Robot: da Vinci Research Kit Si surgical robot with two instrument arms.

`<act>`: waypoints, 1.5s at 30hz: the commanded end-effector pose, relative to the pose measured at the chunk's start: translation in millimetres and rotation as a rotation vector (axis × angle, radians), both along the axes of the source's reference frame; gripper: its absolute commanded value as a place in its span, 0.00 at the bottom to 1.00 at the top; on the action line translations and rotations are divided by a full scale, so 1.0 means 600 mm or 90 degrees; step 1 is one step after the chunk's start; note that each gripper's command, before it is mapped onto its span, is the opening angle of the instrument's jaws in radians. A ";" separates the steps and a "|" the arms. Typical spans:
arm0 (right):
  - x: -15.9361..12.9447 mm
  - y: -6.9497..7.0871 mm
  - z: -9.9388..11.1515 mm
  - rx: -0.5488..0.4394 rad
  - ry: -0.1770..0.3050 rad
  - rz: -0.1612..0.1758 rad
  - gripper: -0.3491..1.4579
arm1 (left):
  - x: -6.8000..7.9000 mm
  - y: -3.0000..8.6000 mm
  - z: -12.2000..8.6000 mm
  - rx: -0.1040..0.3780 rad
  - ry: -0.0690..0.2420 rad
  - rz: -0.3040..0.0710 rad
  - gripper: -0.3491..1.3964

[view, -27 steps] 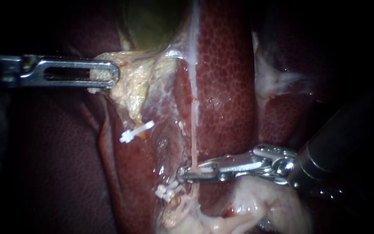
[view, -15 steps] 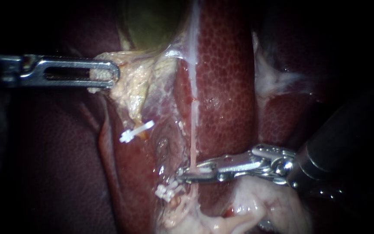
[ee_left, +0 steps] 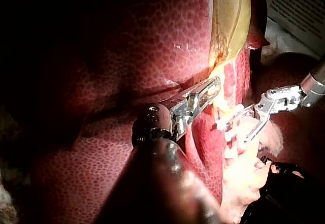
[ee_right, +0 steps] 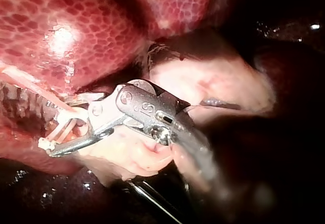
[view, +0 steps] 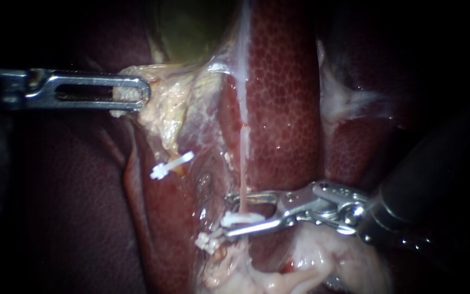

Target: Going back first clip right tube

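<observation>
The thin pale right tube (view: 243,163) runs down over the liver (view: 284,98). A white clip (view: 240,219) sits across its lower end. My right instrument (view: 228,216) comes in from the right, its jaws open, one above and one below that clip. The right wrist view shows the same jaws (ee_right: 58,125) spread around the tube. My left instrument (view: 137,92) comes in from the left and is shut on pale tissue (view: 164,103) just under the greenish gallbladder (view: 191,27). The left wrist view shows both instruments, left (ee_left: 213,87) and right (ee_left: 236,125).
One more white clip (view: 172,164) sits on the left tube, and another (view: 210,239) lies lower down near pale fatty tissue (view: 311,261). Dark liver lobes (view: 72,207) fill the left side. The right instrument's dark shaft (view: 425,185) crosses the right side.
My right instrument's jaws, closed across the right tube before, have opened, and a white clip now shows on the tube between them. The left instrument has not moved.
</observation>
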State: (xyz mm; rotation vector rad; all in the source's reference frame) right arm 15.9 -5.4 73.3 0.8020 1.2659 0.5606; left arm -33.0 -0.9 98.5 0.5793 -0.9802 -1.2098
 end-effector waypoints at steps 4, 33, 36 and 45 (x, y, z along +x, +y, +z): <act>-0.0026 0.0019 -0.0009 -0.033 0.010 -0.003 0.53 | 0.0000 0.0000 -0.0001 0.000 0.000 0.000 0.00; -0.0161 0.0145 -0.0191 -0.159 0.020 -0.011 0.52 | -0.0022 -0.0015 0.0021 -0.005 0.002 -0.002 0.00; -0.0162 0.0145 -0.0190 -0.159 0.020 -0.011 0.52 | -0.0037 -0.0026 0.0042 -0.006 -0.001 0.004 0.00; -0.0161 0.0144 -0.0191 -0.159 0.021 -0.011 0.52 | -0.0097 -0.0047 0.0114 -0.003 0.004 0.032 0.00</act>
